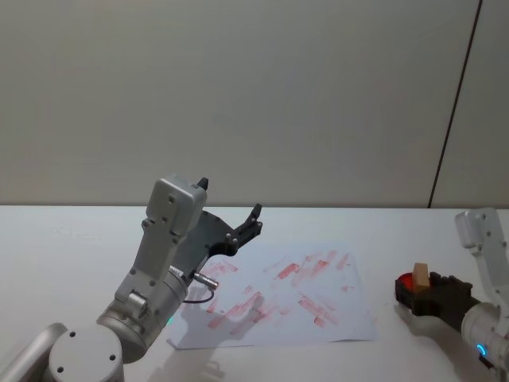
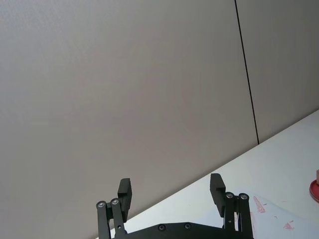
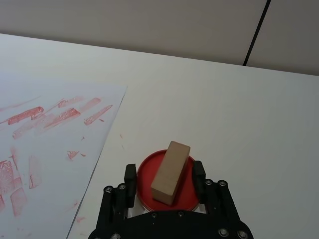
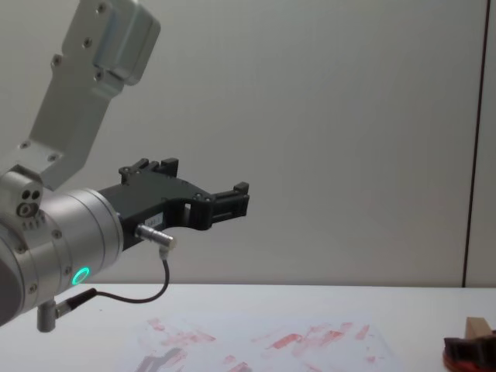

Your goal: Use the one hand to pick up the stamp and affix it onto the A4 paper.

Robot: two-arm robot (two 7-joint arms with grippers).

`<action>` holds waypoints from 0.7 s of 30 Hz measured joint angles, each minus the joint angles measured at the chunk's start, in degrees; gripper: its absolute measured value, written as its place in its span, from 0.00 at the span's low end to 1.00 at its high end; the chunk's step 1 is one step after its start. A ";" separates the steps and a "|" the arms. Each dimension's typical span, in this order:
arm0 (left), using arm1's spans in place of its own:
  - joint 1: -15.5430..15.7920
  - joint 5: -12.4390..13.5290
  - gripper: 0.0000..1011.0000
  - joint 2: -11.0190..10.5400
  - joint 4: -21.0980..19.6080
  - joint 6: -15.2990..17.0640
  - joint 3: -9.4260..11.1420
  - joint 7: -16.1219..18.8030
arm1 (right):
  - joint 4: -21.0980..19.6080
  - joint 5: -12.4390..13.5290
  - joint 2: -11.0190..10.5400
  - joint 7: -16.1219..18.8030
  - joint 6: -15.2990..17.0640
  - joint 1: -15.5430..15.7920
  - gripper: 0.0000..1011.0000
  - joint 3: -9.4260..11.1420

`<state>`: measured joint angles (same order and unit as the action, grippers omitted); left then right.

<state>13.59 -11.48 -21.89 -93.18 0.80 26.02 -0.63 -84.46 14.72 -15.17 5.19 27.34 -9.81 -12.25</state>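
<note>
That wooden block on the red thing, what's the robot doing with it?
The right gripper is open around the stamp, which stands on the red ink pad just off the paper's edge. The stamp isn't lifted yet. The paper already has lots of red prints. The left gripper hangs open in the air on the left, holding nothing.
</note>
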 joint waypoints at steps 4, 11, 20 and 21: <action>0.00 0.00 0.99 0.00 0.00 0.00 0.00 0.00 | 0.12 -0.04 0.03 0.06 -0.04 -0.07 0.55 -0.01; 0.00 0.00 0.99 0.00 0.00 0.00 0.00 0.00 | 0.27 -0.09 0.06 0.14 -0.09 -0.13 0.33 -0.01; 0.00 0.00 0.99 0.00 0.00 0.00 0.00 0.00 | 0.35 -0.22 0.09 0.31 -0.19 -0.19 0.22 0.00; 0.00 0.00 0.99 0.00 0.00 0.00 0.00 0.00 | 0.35 -0.28 0.09 0.37 -0.24 -0.21 0.22 0.00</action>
<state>13.59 -11.48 -21.89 -93.18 0.80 26.02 -0.63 -84.11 14.44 -15.08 5.56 27.11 -10.02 -12.25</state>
